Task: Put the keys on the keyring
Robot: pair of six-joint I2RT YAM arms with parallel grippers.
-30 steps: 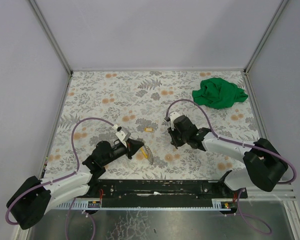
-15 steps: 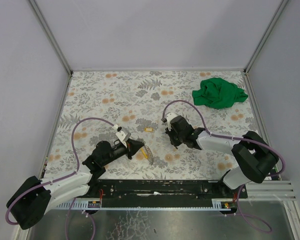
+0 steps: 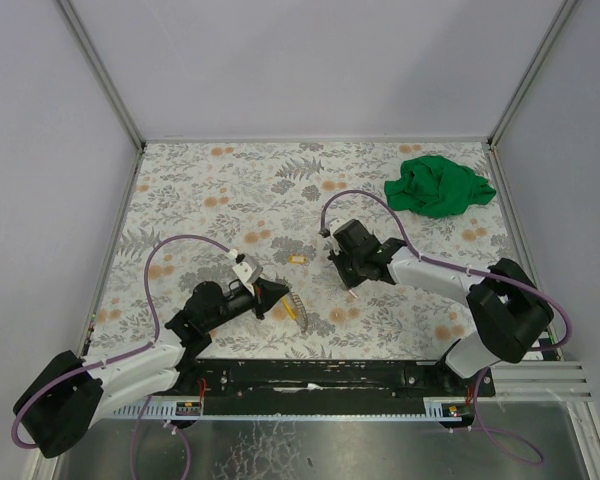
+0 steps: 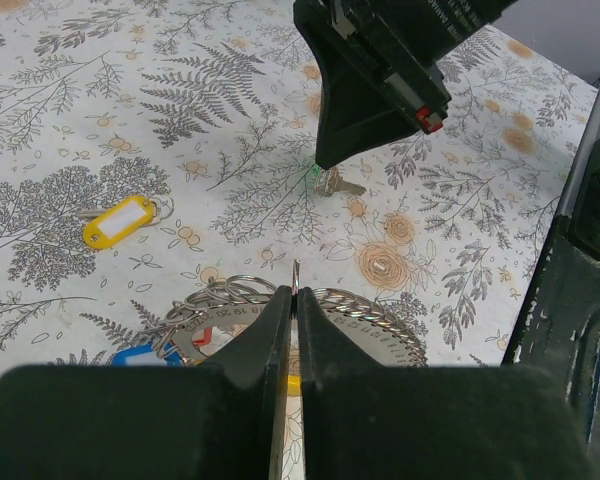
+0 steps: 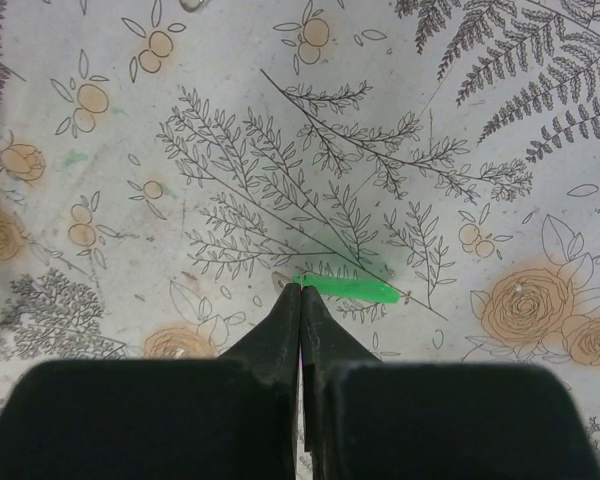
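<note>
My left gripper (image 3: pixel 285 298) is shut on the upright edge of the keyring (image 4: pixel 380 325), a silvery loop with several small rings and blue, red and yellow tags, near the table's front; the jaws (image 4: pixel 295 295) pinch its metal. The yellow-tagged key (image 4: pixel 120 220) lies loose on the cloth, also in the top view (image 3: pixel 298 261). My right gripper (image 5: pixel 300 290) is shut, its tips pinching one end of the bright green tag (image 5: pixel 345 288), held edge-on just above the table. Its metal key (image 4: pixel 338 183) hangs at the right fingertips (image 4: pixel 320 160), beyond the keyring.
A big green cloth (image 3: pixel 438 186) lies crumpled at the far right. The floral tablecloth (image 3: pixel 220 200) covers the table, with grey walls and metal rails on three sides. Purple cables loop over both arms.
My right gripper has closed, its wrist turning. The left gripper and the keyring have not moved.
</note>
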